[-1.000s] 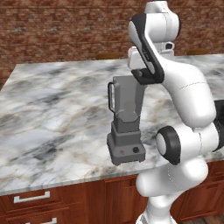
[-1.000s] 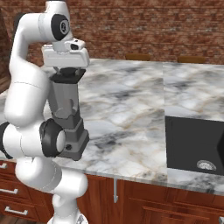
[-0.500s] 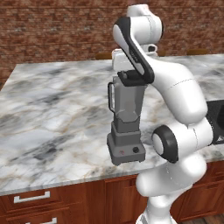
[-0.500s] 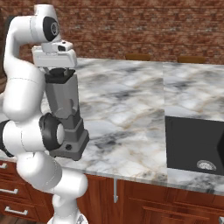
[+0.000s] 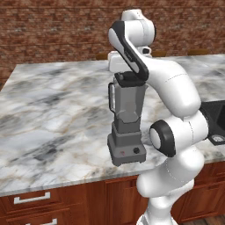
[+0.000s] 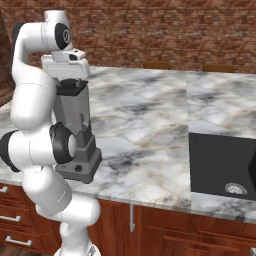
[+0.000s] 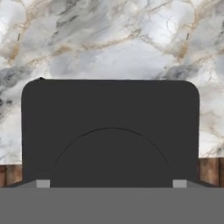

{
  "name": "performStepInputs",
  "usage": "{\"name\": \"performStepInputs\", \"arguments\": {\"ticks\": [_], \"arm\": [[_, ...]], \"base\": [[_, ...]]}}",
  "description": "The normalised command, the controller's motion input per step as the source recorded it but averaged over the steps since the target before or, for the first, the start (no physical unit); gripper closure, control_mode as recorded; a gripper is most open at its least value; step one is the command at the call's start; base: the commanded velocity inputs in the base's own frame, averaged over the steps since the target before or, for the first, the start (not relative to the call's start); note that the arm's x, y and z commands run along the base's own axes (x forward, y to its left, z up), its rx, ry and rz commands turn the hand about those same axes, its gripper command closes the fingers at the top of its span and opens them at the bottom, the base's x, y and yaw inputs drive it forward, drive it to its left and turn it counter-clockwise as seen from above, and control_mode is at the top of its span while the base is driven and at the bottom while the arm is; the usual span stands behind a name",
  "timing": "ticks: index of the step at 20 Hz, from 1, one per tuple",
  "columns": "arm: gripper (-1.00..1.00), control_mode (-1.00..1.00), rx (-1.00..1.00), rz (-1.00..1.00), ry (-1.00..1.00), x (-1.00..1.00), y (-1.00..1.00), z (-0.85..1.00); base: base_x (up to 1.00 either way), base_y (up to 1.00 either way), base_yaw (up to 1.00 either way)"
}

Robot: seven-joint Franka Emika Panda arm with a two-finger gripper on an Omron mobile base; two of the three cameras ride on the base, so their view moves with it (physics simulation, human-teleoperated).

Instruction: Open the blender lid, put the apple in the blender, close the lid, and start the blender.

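Above blender lid [image 7: 109,131]: pincer [image 7: 112,183] spread wide, holding the lid's knob, tips barely visible.

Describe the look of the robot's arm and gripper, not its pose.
The arm is glossy white, built of rounded, bulbous segments joined by dark grey to black joint rings and caps. A black band runs along one upper link. The hand above the blender is a white, boxy block. The gripper shows small, pale grey square finger tips in the hand view. No cables are visible.
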Motion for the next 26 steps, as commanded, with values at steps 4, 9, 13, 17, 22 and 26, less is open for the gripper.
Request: {"name": "performStepInputs", "arguments": {"ticks": [4, 9, 13, 17, 22, 26], "arm": [[1.00, -1.00, 0.01, 0.00, 0.00, 0.27, -0.01, -0.27], [1.00, -1.00, 0.00, 0.00, 0.01, -0.01, 0.00, -0.18], [1.00, -1.00, 0.00, 0.00, 0.11, -0.06, 0.05, 0.07], [1.00, -1.00, 0.00, 0.00, 0.06, -0.07, 0.02, 0.06], [1.00, -1.00, 0.03, 0.00, 0.07, -0.05, 0.00, -0.41], [1.00, -1.00, 0.10, 0.03, 0.03, -0.08, 0.00, -0.54]], "base": [[0.00, 0.00, 0.00], [0.00, 0.00, 0.00], [0.00, 0.00, 0.00], [0.00, 0.00, 0.00], [0.00, 0.00, 0.00], [0.00, 0.00, 0.00]]}}
